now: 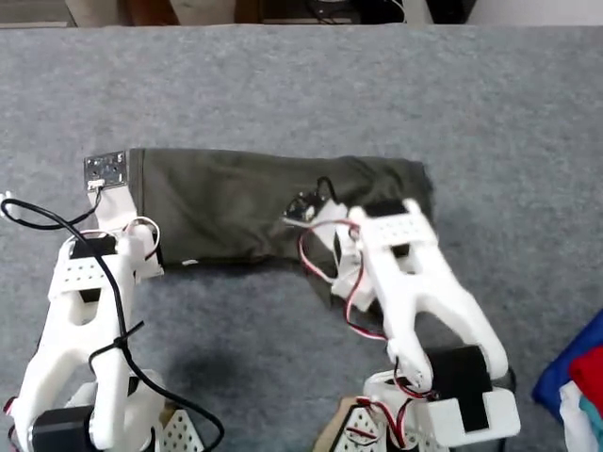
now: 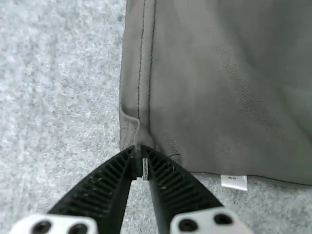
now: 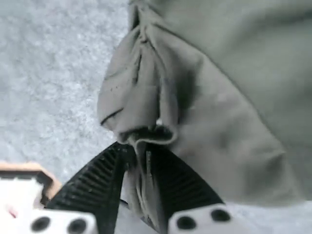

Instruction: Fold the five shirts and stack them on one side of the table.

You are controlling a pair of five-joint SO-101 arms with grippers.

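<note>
The olive-green fabric shirt (image 1: 236,202) lies across our grey felt table (image 1: 377,85); our left gripper (image 2: 139,153) is nipped on its hem corner, our right gripper (image 3: 146,146) clamped on a bunched edge. We fear the thin left pinch slipping under tension; the bunching could skew the fold.

The shirt (image 1: 226,202) is plain olive green with darker stitching and a small white label (image 2: 234,181). Under it, the table cover (image 1: 283,85) is mottled grey. Right of the shirt, a cloth pile (image 1: 577,377) shows blue, red and white.
</note>
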